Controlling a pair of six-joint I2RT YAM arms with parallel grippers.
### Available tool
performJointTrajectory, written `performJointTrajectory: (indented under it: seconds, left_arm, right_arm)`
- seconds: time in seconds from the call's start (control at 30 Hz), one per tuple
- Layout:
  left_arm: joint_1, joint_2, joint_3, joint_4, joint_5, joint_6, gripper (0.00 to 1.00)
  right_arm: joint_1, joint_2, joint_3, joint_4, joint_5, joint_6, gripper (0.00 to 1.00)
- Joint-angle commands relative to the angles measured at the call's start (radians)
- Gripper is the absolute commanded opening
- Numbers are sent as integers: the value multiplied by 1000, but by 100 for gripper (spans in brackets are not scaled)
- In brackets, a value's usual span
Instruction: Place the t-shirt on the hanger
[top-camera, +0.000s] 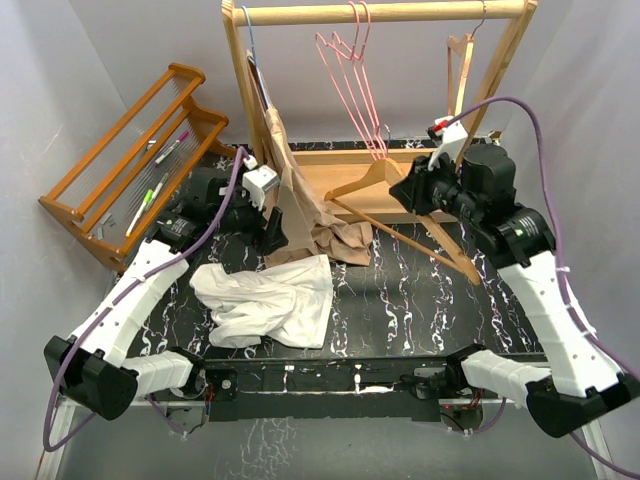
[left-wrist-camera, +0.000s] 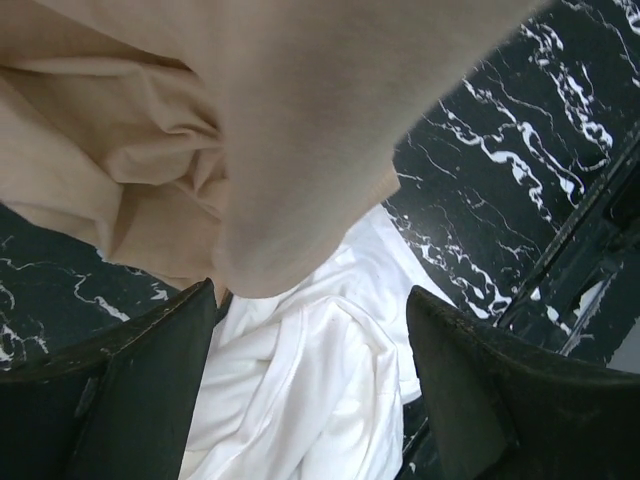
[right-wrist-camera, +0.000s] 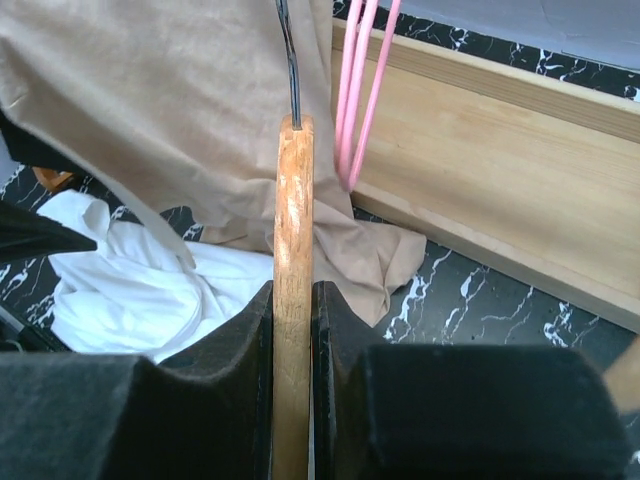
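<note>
Hovering low at left centre of the top view, the left claw is spread wide and holds nothing. Its own camera shows the jaws well apart, framing the t-shirt directly beneath. That shirt lies crumpled on the black marbled tabletop, lower middle of the frame, and on no hanger at all.

A fold of the beige garment droops across the upper half of the wrist view and overlaps the far edge of the white cloth. A straight drop here looks likely to brush it.

Over on the right, the right claw is clenched on a wood hanger, pinching the wooden body below its metal hook. It holds the hanger out close by the beige garment, presumably ready to meet the shirt.

Odd choice, though. The pink hangers hang untouched from the top rail, upper centre, well apart from the shirt.

My read: shirt not gripped, nothing threaded, task barely begun. The next move calls for a clean pinch on white fabric only, with the beige left alone.
</note>
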Motion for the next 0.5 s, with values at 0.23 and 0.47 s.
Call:
performJointTrajectory:
  seconds: [0.23, 0.47]
  left_arm:
    - [183, -29, -39, 152, 71, -130, 77]
    - [262, -43, -69, 192, 117, -145, 79]
  right_arm:
    - [44, 224, 202, 314, 43, -4, 8]
    - [107, 302, 284, 373, 120, -17, 8]
